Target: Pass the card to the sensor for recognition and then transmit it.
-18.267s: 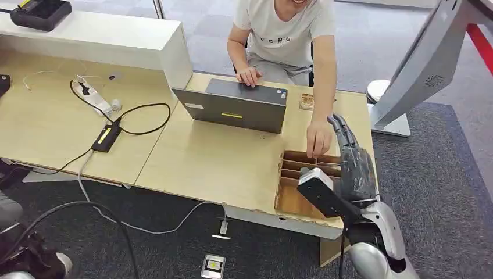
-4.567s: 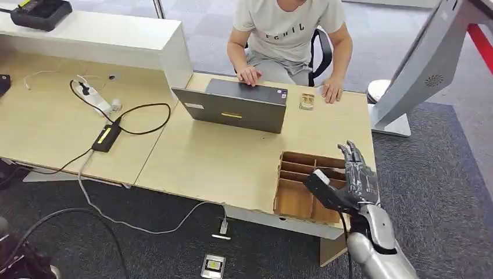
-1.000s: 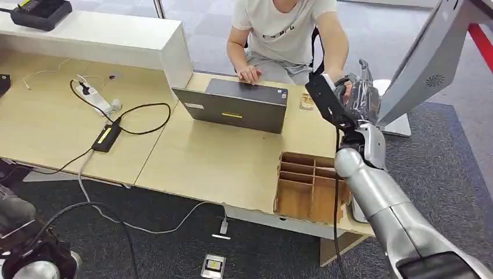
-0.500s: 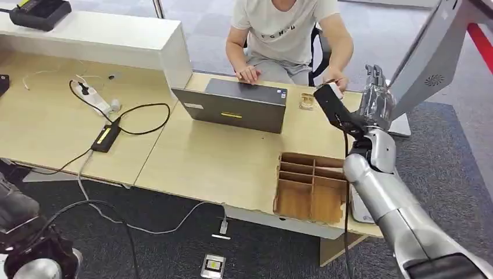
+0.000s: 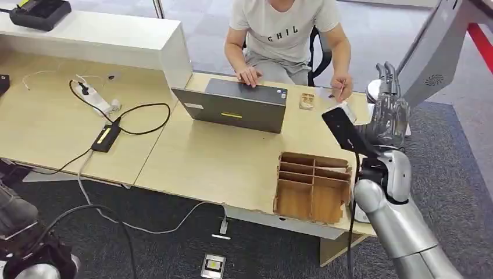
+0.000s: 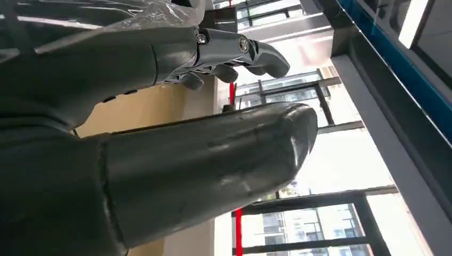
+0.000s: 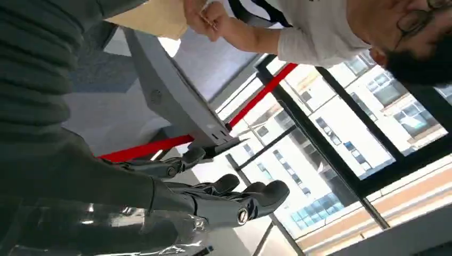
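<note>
While wooden organizer (image 5: 311, 189) compartments look empty except for a white card-like piece at the back right.

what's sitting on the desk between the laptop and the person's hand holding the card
In the head view, a small wooden sensor block sits on the desk between the laptop and the person's hand; the rest is bare.

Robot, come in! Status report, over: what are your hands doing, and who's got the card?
Right hand raised beside tan wooden desk, fingers spread, empty. Left hand open, empty. Seated person's hand pinches something thin, likely the card.
</note>
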Action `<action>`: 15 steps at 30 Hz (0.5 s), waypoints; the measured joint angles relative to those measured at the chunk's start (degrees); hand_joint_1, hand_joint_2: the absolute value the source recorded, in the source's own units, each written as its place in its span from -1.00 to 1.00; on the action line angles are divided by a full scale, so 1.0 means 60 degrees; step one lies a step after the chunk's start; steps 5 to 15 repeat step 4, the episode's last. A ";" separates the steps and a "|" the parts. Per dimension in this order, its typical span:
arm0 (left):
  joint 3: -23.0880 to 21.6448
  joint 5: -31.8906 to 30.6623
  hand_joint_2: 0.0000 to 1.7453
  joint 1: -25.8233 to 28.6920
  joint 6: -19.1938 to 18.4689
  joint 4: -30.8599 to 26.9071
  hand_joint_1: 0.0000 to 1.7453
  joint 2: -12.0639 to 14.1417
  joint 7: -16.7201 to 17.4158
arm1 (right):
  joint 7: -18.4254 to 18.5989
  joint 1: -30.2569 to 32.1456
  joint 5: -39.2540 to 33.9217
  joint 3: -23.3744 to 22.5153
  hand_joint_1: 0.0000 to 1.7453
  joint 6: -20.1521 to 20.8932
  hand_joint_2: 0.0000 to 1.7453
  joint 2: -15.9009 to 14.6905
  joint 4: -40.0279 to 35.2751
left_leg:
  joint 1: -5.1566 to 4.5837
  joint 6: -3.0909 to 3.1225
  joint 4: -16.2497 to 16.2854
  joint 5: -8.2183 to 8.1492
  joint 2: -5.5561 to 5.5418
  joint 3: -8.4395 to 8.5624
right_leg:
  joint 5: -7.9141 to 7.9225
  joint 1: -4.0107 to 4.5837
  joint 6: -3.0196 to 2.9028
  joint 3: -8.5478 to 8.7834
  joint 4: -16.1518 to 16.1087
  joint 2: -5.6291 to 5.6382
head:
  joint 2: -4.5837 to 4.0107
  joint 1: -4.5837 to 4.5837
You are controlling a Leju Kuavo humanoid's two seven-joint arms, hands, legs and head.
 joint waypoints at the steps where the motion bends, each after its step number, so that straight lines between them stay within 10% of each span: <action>1: 0.0022 -0.0033 -1.00 0.0053 0.0000 -0.0036 -1.00 0.0000 -0.0004 | -0.0058 0.0246 -0.0062 -0.0029 -1.00 -0.0123 1.00 -0.0080 -0.0364 | -0.0001 0.0000 0.0000 0.0000 0.0000 0.0003 | 0.0000 0.0000 0.0000 0.0000 -0.0002 0.0000 | 0.0000 -0.0004; 15: 0.0095 -0.0109 -1.00 0.0228 0.0007 -0.0186 -1.00 -0.0011 0.0000 | -0.0192 0.1216 -0.0316 -0.0160 -1.00 -0.0676 1.00 -0.0350 -0.1621 | -0.0001 0.0000 0.0000 0.0000 -0.0004 0.0000 | -0.0002 -0.0001 0.0002 0.0003 -0.0005 -0.0005 | 0.0000 -0.0007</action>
